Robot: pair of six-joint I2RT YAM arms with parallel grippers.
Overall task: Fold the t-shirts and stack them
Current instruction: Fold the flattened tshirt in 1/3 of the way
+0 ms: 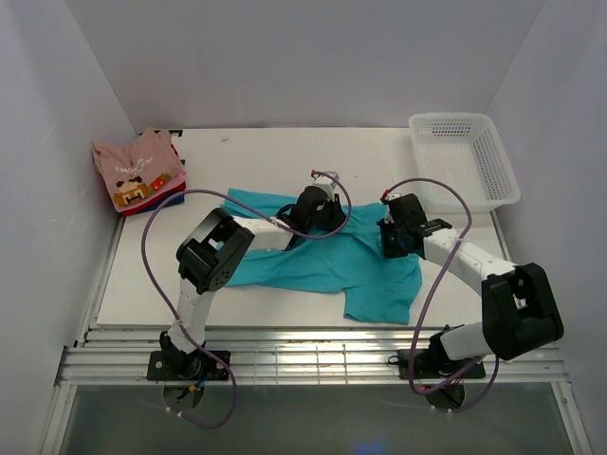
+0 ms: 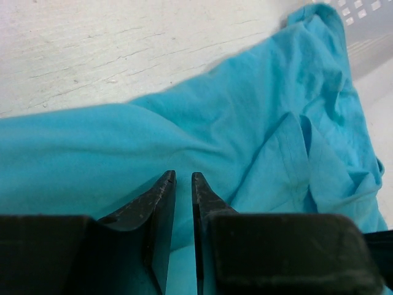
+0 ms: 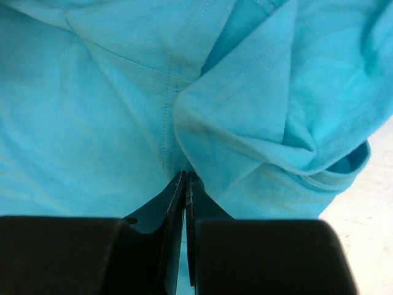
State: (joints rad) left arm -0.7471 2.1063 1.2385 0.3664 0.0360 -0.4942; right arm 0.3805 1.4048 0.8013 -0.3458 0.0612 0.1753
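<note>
The teal shirt [image 1: 327,265] lies rumpled mid-desk [image 1: 256,152]. The right jaws are pressed together on a fold of it. The left jaws show a narrow slit over it; I cannot tell if they grip. Folded shirts [image 1: 140,171] sit in the far left corner.

**Counter layout**

The counter [image 1: 266,156] carries three items. The shirt [image 1: 332,263] lies spread at the centre, nearer the front edge. The stack [image 1: 139,171] of folded shirts sits in the far left corner, well apart from the shirt. The basket [image 1: 495,169] sits in the far right corner, just behind the shirt's right end. The left tool [image 1: 318,210] is on the shirt's far middle. The right tool [image 1: 396,237] is on its right part, before the basket.
</note>
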